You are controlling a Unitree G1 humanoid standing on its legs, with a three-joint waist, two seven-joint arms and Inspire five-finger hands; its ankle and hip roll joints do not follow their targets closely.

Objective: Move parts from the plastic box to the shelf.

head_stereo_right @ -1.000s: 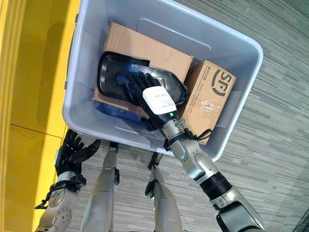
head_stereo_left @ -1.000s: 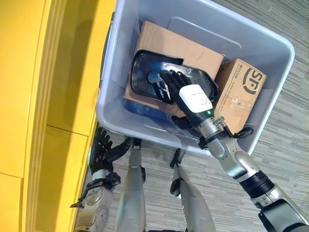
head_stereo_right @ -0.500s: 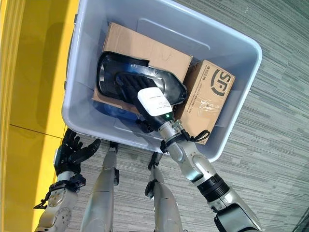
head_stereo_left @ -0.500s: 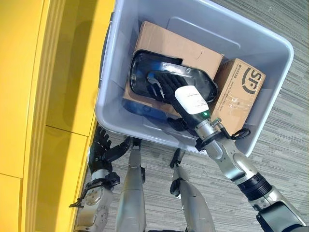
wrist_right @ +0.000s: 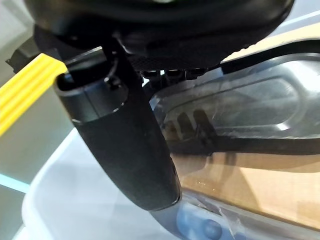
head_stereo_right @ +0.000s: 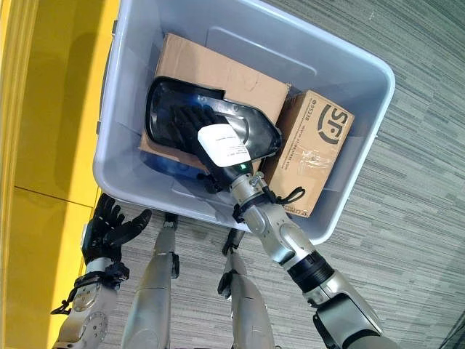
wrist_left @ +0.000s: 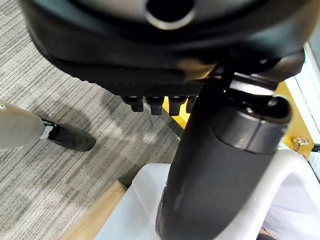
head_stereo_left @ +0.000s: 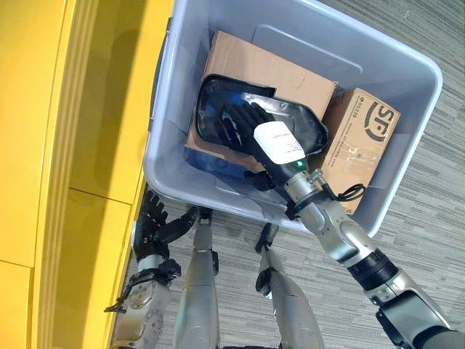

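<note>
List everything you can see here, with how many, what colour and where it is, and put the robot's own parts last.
plastic box: one, grey-blue, on the carpet beside the yellow shelf.
large cardboard box: one, brown, flat inside the plastic box, on the shelf side.
small cardboard box: one, brown with dark print, inside the plastic box, at the large one's right.
black part: one, glossy black, shallow and tray-like, lying on the large cardboard box.
blue item: one, partly hidden under the large cardboard box; cannot tell what it is.
yellow shelf: one, at the robot's left.
carpet: grey, striped.
right hand: one, dark, fingers straight, reaching over the black part.
left hand: one, dark, fingers relaxed, low beside the yellow shelf.
</note>
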